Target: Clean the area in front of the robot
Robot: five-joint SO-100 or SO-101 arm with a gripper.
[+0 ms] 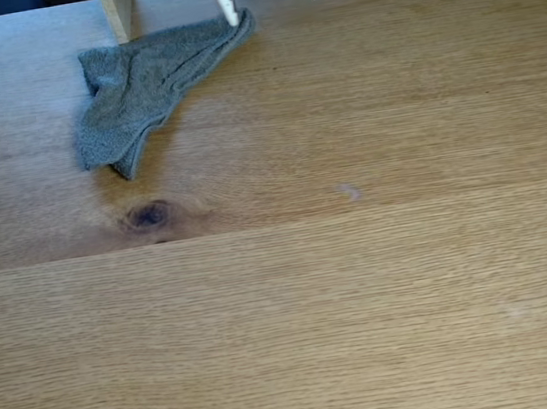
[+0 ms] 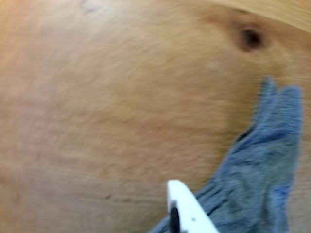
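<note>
along the top edge of the fixed view, the white plastic two-fingered gripper (image 1: 267,2) reaches down from above, its two pointed angular fingers spread well apart; the left fingertip (image 1: 229,14) touches or sits just over the upper right corner of a crumpled grey knitted cloth (image 1: 142,86), while the right fingertip hangs clear above bare wood. nothing is pinched between them. the cloth is soft and rumpled, roughly triangular, with folds running from its right tip down to a ragged lower left end. just beside its upper left corner stands a pale square wooden post (image 1: 117,8). all of this rests on a broad oak-coloured wooden tabletop (image 1: 365,283) with fine straight grain, a seam running across, and a dark oval knot (image 1: 149,215) below the cloth. at the bottom of the blurred wrist view, one white finger (image 2: 187,211) with a black fitting rises over the same grey cloth (image 2: 262,165), whose looped, towel-like texture shows on the right, and the knot (image 2: 250,37) lies at upper right on the tabletop (image 2: 97,121).
</note>
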